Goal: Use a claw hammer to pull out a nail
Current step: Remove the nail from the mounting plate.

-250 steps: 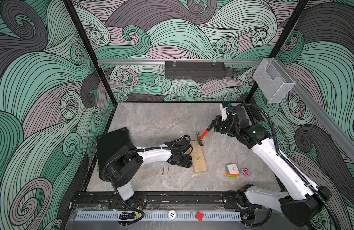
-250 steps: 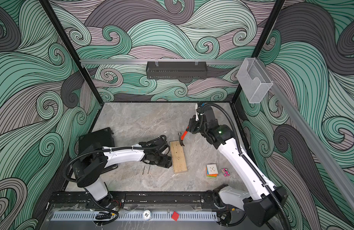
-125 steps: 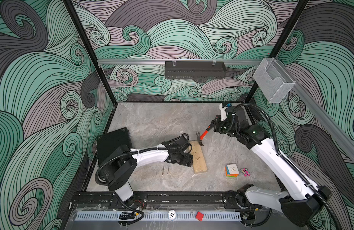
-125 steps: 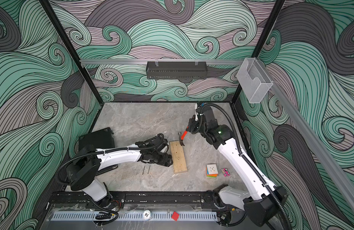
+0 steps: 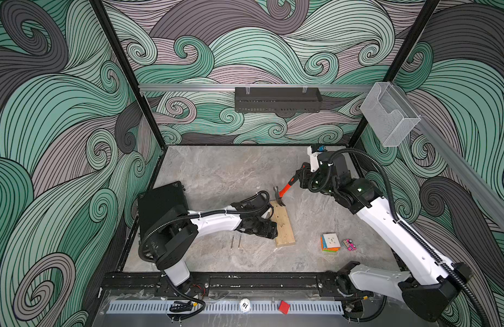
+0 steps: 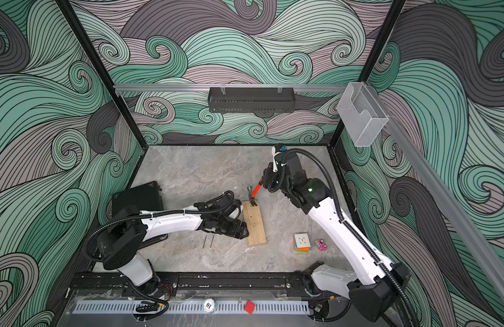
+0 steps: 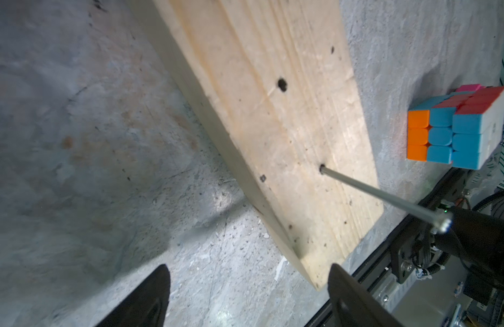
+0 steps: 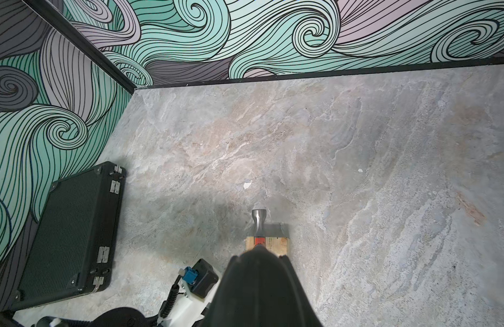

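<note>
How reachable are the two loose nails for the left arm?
Probably yes: the loose nails lie bare on the table just beside the left gripper, whose jaws are open, with nothing between.

Right gripper [image 8: 259,253] fills the lower centre as one closed black mass, its jaws not resolved separately. The claw hammer [image 8: 259,223] projects from its tip: a short orange-red stretch of shaft, then the grey steel head. The head sits over the end of a wooden block [image 8: 279,243]; contact cannot be told. A black case [image 8: 75,232] with metal latches lies flat near the wave-patterned wall [image 8: 46,127]. A black module with a blue connector [image 8: 201,276] sits just beside the gripper. The grey marbled tabletop [image 8: 358,170] carries a small white chip [image 8: 247,185].
</note>
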Tool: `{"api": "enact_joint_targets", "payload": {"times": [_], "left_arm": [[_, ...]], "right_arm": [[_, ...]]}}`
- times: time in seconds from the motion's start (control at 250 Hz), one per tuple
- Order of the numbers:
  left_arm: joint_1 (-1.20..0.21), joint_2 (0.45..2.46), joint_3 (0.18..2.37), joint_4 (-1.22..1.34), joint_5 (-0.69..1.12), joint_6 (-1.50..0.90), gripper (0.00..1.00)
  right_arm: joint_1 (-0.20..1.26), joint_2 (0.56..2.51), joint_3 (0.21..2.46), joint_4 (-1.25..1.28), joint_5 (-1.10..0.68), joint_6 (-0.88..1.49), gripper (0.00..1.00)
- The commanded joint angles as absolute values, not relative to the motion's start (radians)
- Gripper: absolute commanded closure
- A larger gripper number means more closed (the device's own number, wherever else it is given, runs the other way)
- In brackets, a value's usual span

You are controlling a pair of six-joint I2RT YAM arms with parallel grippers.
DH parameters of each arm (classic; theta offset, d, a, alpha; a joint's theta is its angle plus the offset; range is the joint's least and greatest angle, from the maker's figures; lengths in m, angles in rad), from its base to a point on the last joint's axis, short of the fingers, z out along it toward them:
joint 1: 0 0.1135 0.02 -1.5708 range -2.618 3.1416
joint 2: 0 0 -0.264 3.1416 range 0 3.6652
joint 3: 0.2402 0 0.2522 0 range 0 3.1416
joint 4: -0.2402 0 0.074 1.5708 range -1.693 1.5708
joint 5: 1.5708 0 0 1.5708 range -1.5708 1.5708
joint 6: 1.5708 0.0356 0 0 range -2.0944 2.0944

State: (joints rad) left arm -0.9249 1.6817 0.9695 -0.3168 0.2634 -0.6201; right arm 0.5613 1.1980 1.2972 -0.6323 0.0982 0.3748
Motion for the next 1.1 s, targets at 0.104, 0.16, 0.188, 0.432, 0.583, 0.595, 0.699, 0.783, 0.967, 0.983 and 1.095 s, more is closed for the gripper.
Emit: {"api": "enact_joint_targets", "payload": {"times": [0.104, 0.16, 0.188, 0.432, 0.583, 0.595, 0.699, 0.783, 0.967, 0.983, 1.095], "left_arm": [[-0.921, 1.721, 1.02, -0.324, 0.265, -0.591, 0.15], [-0.922, 1.737, 1.03, -0.334, 0.261, -0.586, 0.15], [-0.922, 1.743, 1.035, -0.337, 0.258, -0.587, 0.15], [-0.921, 1.781, 1.057, -0.371, 0.242, -0.591, 0.16], [-0.92, 1.788, 1.062, -0.384, 0.231, -0.597, 0.16], [-0.919, 1.788, 1.062, -0.386, 0.229, -0.597, 0.16], [-0.92, 1.789, 1.063, -0.39, 0.224, -0.602, 0.16], [-0.92, 1.789, 1.063, -0.391, 0.221, -0.603, 0.16], [-0.92, 1.79, 1.064, -0.39, 0.215, -0.606, 0.16], [-0.92, 1.79, 1.065, -0.39, 0.213, -0.606, 0.16], [-0.92, 1.79, 1.066, -0.39, 0.212, -0.608, 0.16]], "right_arm": [[0.599, 1.15, 1.316, -0.585, 0.147, 0.387, 0.97], [0.605, 1.133, 1.3, -0.585, 0.153, 0.397, 0.97], [0.61, 1.127, 1.293, -0.584, 0.153, 0.402, 0.97], [0.644, 1.085, 1.246, -0.598, 0.169, 0.437, 0.97], [0.664, 1.065, 1.229, -0.628, 0.178, 0.452, 0.97], [0.666, 1.064, 1.228, -0.628, 0.178, 0.454, 0.97], [0.675, 1.054, 1.207, -0.618, 0.176, 0.469, 0.98], [0.685, 1.05, 1.193, -0.607, 0.175, 0.477, 0.97], [0.698, 1.039, 1.162, -0.594, 0.188, 0.485, 0.98], [0.698, 1.037, 1.159, -0.592, 0.19, 0.486, 0.98], [0.702, 1.037, 1.146, -0.582, 0.203, 0.486, 0.98]]}}
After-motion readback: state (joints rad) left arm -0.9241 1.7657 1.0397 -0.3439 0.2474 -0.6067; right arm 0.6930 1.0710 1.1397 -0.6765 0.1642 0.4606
